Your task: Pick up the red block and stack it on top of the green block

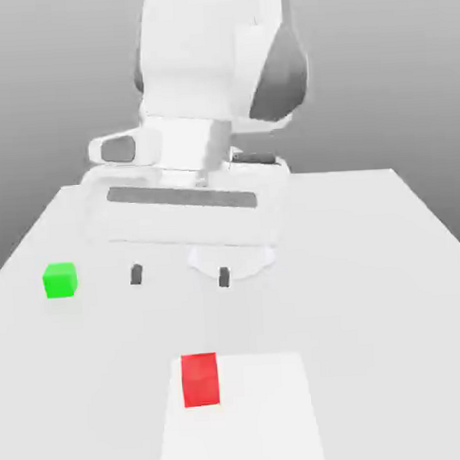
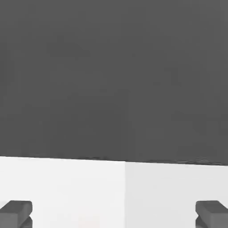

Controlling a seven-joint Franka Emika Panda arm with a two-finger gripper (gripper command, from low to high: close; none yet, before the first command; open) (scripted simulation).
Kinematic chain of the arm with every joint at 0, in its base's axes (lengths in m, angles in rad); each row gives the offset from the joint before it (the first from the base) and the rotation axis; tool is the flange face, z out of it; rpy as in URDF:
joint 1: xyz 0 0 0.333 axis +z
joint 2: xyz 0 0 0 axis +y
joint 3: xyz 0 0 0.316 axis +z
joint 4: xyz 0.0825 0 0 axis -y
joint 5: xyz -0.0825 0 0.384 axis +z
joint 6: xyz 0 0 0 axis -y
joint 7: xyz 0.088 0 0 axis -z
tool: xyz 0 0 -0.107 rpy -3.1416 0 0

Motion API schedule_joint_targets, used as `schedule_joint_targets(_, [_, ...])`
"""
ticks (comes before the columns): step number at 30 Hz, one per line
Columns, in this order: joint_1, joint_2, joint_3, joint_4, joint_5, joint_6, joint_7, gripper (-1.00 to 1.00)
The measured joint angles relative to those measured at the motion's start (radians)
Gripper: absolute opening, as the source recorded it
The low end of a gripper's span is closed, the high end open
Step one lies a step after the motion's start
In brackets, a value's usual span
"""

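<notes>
Two small cubes stand on the pale worktop, well apart from each other. The red block is at the near side of the scene, a little toward the exterior view's left, sitting upright on a bright white square patch close to the patch's far left corner. Its brighter top face and its darker front face both show. The green block lies farther off, near the worktop's left edge as the exterior view has it, flat on the bare surface, with nothing on top of it. Between the two in depth, though nearer to the green block's line, hangs the gripper, its two dark fingertips spread wide, with empty space between them and neither cube touched. Above them, the broad white hand tilts slightly, its right end a bit lower in the exterior view, and the white arm rises behind it at the far side. A white rounded base shows beyond the fingertips. In the hand view, the same spread fingertips stand well apart over a pale surface made of two light tones that meet along a straight edge, with a large dark grey area beyond.
</notes>
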Motion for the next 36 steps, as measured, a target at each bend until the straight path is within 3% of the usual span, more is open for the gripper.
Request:
schedule_joint_targets(5, [0.0, 0.162, -0.008, -0.085, 0.125, 0.119, -0.13, 0.0])
schedule_joint_targets(12, [-0.008, 0.368, 0.006, -0.063, 0.154, 0.293, -0.154, 0.0])
schedule_joint_targets(13, [-0.008, 0.386, 0.006, -0.062, 0.154, 0.308, -0.155, -1.0])
schedule_joint_targets(20, [-0.01, 0.384, 0.008, -0.062, 0.151, 0.307, -0.152, -1.0])
schedule_joint_targets(29, [-0.02, 0.153, 0.006, -0.097, 0.126, 0.109, -0.113, -1.0])
schedule_joint_targets(31, [-0.012, 0.13, -0.047, -0.104, 0.102, 0.093, -0.033, -1.0])
schedule_joint_targets(36, [-0.227, 0.088, -0.139, -0.122, 0.041, 0.067, 0.214, -1.0])
